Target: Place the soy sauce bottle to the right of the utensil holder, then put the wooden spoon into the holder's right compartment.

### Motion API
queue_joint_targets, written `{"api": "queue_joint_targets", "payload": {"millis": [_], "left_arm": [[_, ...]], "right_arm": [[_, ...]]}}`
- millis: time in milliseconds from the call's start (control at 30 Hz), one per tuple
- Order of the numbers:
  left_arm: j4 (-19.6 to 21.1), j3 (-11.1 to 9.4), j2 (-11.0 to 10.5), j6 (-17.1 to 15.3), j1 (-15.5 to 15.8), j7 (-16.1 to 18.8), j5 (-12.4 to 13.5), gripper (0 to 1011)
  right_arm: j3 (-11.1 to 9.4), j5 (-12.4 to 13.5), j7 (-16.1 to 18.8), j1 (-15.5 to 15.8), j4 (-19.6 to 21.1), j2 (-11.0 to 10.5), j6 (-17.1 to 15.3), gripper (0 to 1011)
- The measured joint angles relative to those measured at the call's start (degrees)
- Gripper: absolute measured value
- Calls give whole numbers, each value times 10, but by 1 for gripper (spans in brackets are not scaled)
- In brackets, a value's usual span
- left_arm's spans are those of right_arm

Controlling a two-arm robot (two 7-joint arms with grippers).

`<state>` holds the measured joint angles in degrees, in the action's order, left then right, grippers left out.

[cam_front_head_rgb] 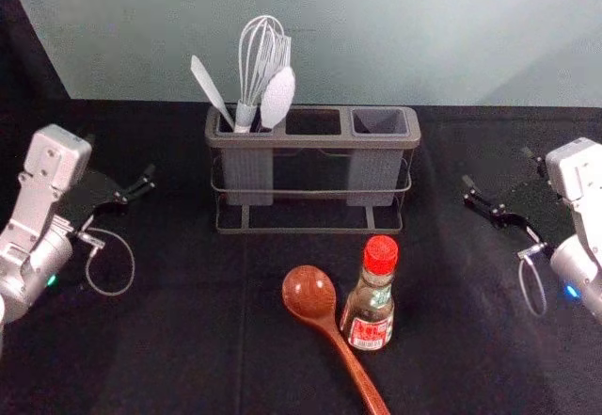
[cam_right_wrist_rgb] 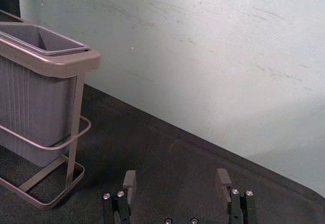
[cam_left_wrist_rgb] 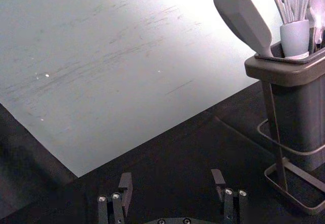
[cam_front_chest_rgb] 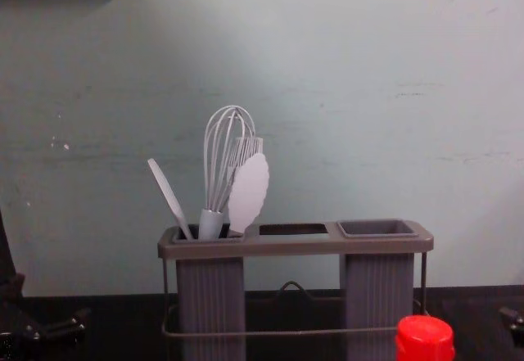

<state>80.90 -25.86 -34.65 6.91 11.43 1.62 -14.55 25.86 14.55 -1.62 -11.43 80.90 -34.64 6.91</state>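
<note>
Right now I have both grippers hanging apart on opposite sides of the work, and each one is open, its fingers spread wide with bare space between them in its own wrist view. My left gripper [cam_front_head_rgb: 120, 163] is off to the left of the utensil holder [cam_front_head_rgb: 299, 139]; my right gripper [cam_front_head_rgb: 497, 167] is out to its right. The soy sauce bottle [cam_front_head_rgb: 369, 310] stands upright on the dark table [cam_front_head_rgb: 188, 340], between the two grippers and well apart from both, nearer to me than either set of fingertips. From the head camera I see it in front of the holder, toward the right compartment [cam_front_head_rgb: 378, 121], and its red cap pokes up at the bottom edge of my chest view. Just to the left of the bottle lies the wooden spoon [cam_front_head_rgb: 308, 293], also between the grippers and clear of them; its bowl points toward the holder and its handle slants back toward me and to the right, passing close beside the bottle's base. Whether handle and bottle touch, I can't tell. In the holder's left compartment I have a whisk [cam_front_head_rgb: 252, 67], a flat spatula [cam_front_head_rgb: 209, 87] and other pale utensils standing up.
</note>
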Motion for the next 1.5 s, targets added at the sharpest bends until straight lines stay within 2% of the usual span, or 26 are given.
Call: {"api": "queue_joint_targets", "payload": {"millis": [400, 733, 900, 1133, 1500], "left_arm": [[0, 0, 0, 0, 0, 0, 0, 1011], [0, 0, 0, 0, 0, 0, 0, 1011], [0, 0, 0, 0, 0, 0, 0, 1011], [0, 0, 0, 0, 0, 0, 0, 1011], [0, 0, 0, 0, 0, 0, 0, 1011]], "right_arm": [[-5, -1, 3, 3, 1, 3, 4, 1003], [-23, 0, 25, 39, 32, -10, 17, 1003], [-37, 4, 33, 67, 60, -26, 22, 1003], [-64, 24, 53, 121, 109, -54, 35, 1003], [-85, 50, 95, 186, 174, -74, 59, 1003]]}}
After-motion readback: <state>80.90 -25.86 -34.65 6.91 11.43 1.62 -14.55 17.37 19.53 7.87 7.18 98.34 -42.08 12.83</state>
